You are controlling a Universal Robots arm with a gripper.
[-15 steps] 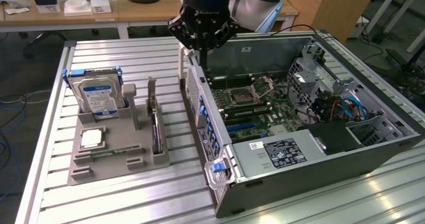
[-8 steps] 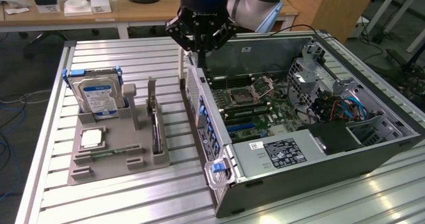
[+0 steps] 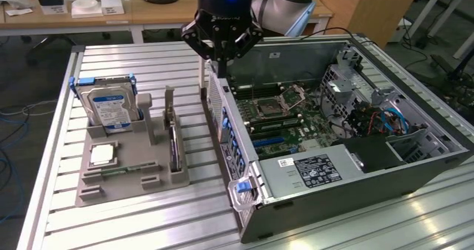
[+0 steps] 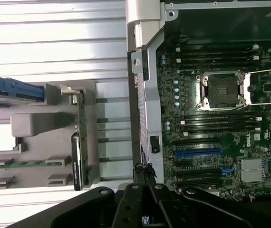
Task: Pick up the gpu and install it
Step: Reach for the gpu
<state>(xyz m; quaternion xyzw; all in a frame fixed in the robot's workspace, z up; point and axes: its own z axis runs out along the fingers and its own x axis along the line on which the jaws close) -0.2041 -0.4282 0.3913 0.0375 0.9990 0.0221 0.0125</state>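
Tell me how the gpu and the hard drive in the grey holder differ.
The hard drive is a thick silver block with a blue-white label; the gpu is a thin dark card. In the exterior view the hard drive shows its broad face, the gpu its edge. The gpu stands nearer the computer case than the hard drive. Both stand on edge in the grey holder.

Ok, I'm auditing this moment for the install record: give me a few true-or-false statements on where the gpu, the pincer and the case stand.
1. The gpu stands on edge in the gray tray. True.
2. The pincer grips the gpu. False: it is shut on nothing, above the computer case's edge.
3. The computer case lies open, with its motherboard exposed. True.
4. The hard drive sits inside the case. False: it stands in the tray.
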